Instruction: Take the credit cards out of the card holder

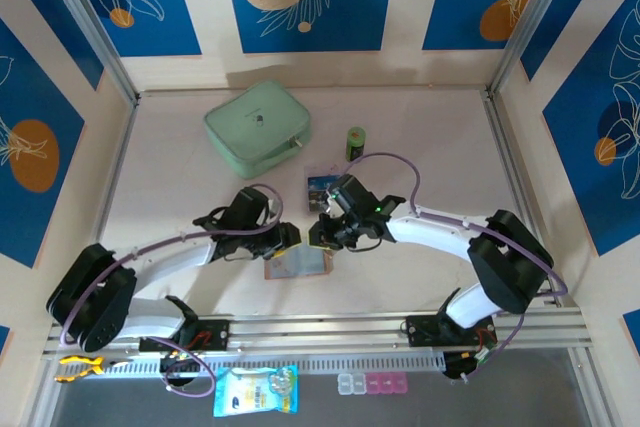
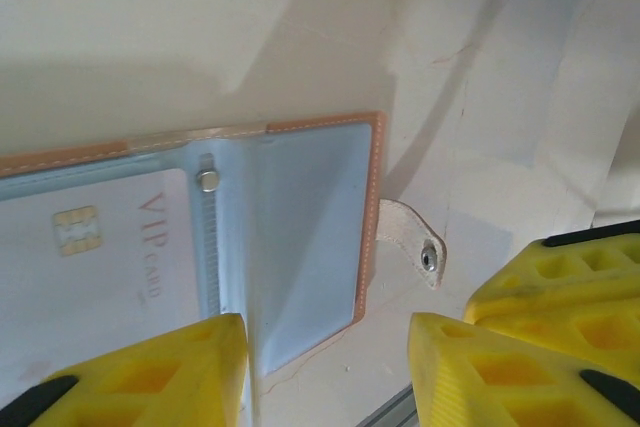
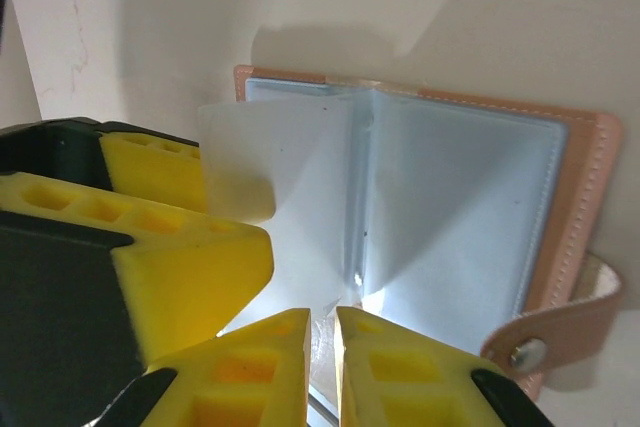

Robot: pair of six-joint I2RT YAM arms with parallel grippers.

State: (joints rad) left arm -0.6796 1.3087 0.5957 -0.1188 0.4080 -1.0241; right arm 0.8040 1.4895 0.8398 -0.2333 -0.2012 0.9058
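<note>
The tan card holder (image 1: 300, 265) lies open on the table between both grippers, its grey pockets (image 2: 310, 207) facing up and its snap tab (image 2: 415, 242) sticking out. A pale credit card (image 2: 110, 247) printed "VIP" sits in one pocket. Another credit card (image 1: 320, 187), blue and dark, lies on the table behind the holder. My left gripper (image 2: 325, 327) is open, one finger at the edge of a raised pocket leaf. My right gripper (image 3: 322, 319) is nearly shut above the card holder (image 3: 470, 207), pinching nothing.
A mint-green zip case (image 1: 257, 127) lies at the back left, a small green cylinder (image 1: 355, 142) to its right. Off the table's near edge lie a blue packet (image 1: 255, 390) and a small pill box (image 1: 372, 383). Metal rails line both table sides.
</note>
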